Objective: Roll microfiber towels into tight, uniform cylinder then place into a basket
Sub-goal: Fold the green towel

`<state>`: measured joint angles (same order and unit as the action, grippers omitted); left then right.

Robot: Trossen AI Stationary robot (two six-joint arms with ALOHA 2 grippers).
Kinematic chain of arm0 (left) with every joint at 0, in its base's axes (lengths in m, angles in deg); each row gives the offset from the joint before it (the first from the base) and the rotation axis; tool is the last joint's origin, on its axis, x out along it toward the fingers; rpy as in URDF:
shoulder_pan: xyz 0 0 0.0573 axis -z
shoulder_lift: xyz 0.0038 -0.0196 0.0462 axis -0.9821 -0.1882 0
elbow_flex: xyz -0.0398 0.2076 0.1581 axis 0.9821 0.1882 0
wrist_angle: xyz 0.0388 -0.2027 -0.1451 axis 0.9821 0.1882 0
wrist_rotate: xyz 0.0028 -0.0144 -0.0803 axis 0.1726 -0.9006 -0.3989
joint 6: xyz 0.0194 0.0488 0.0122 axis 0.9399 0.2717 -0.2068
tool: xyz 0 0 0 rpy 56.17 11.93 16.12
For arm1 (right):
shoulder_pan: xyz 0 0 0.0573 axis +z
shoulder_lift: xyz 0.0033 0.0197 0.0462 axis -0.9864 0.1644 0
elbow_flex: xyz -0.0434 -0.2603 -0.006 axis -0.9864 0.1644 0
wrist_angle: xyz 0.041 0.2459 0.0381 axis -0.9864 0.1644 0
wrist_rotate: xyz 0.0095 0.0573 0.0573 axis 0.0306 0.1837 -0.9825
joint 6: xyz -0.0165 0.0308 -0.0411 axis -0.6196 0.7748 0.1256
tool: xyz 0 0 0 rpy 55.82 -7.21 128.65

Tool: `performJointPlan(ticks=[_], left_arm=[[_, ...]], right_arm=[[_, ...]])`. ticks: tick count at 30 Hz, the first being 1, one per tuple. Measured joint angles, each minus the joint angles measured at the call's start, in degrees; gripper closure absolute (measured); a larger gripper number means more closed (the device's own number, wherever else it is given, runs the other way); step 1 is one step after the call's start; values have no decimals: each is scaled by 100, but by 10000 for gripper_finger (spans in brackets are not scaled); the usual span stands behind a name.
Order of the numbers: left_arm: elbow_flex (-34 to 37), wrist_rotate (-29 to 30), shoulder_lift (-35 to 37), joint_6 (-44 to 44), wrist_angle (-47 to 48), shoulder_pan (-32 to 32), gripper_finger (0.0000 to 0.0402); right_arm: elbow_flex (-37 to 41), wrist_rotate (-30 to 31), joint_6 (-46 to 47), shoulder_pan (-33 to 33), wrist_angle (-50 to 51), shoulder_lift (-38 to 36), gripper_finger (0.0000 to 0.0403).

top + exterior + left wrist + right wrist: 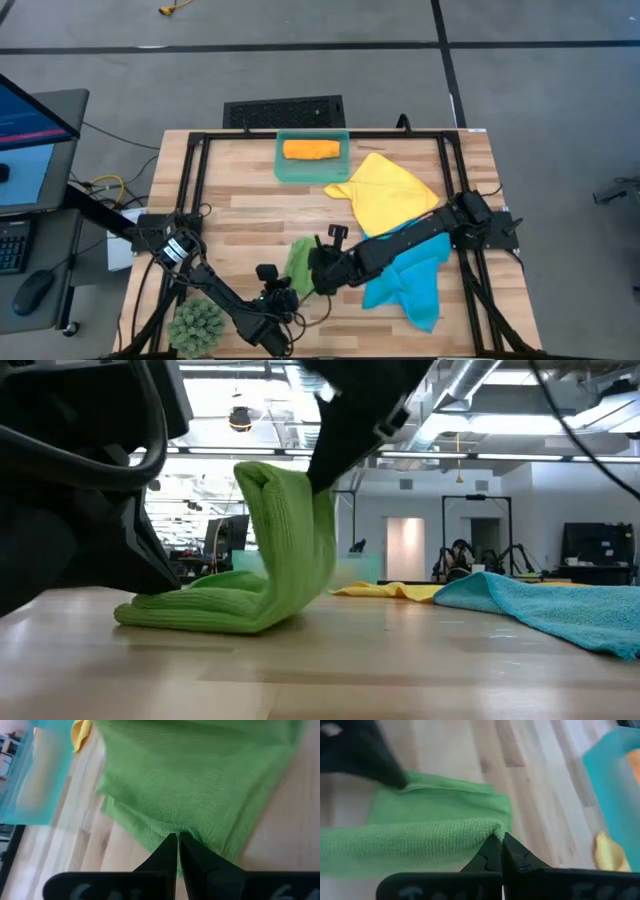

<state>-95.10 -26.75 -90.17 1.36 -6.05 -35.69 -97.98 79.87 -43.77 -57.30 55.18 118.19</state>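
Your left gripper [178, 840] and right gripper [497, 840] are both pinched shut on the green towel [298, 262], at six o'clock. It's light, limp cloth and will likely sag, so grip its edges.

**Camera setup**

You get the high view straight down over the whole table [250, 205]. Low view sits at tabletop height, facing the room. Both wrist views sit close on the green towel [200, 785], which all four views share.
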Motion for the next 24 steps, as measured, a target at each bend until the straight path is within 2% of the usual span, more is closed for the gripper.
performJointPlan(ticks=[16, 24], left_arm=[[-9, 112, -8, 80, -268, 31, 391], [-329, 301, -22, -136, 408, 170, 391]], right_arm=[[-4, -715, -496, -391, -1317, 159, 398], [-28, -1178, -505, -637, -1738, 411, 397]])
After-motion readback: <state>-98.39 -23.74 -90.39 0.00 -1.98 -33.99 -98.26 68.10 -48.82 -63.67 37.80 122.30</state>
